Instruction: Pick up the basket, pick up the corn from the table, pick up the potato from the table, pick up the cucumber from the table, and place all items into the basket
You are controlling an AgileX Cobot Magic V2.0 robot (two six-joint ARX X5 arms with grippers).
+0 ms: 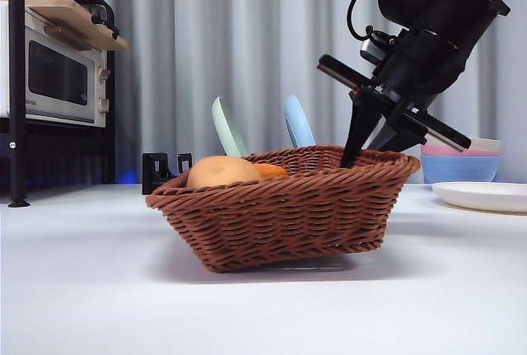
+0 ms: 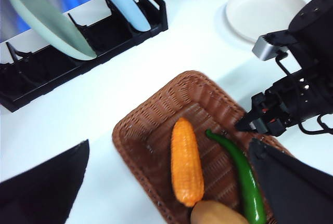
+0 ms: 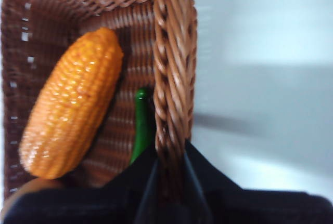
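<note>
1. The right pincer (image 1: 370, 147) is clamping the braided rim of the basket (image 1: 284, 207); in the right wrist view its two jaws are straddling the rim (image 3: 169, 78), one inside the wall and one outside, closed onto the wicker.
2. The left pincer (image 2: 166, 182) is hanging above the basket with its jaws spread wide and holding nothing.
3. The basket is sitting on the white desk (image 1: 82, 289), though its near edge seems to be tipping up slightly on the side of the grip. My judgement is that the wicker is behaving as stiff but light, with a rough weave that is giving the jaws good bite, so the rim is a sound place to hold. A one-sided grip is likely leaving it prone to tilting under its load.
4. Just inside the gripped rim, the cucumber (image 3: 141, 125) is lying along the wall, nearly touching the inner jaw. It looks glossy and probably slippery.
5. Beside it, the corn (image 3: 73, 104) is resting on the basket floor, bumpy and easy to grip across its middle.
6. The potato (image 1: 222, 171) is sitting at the far end from the right pincer, touching the corn's tip, smooth and rounded, so liable to roll if the basket is tipping.
</note>
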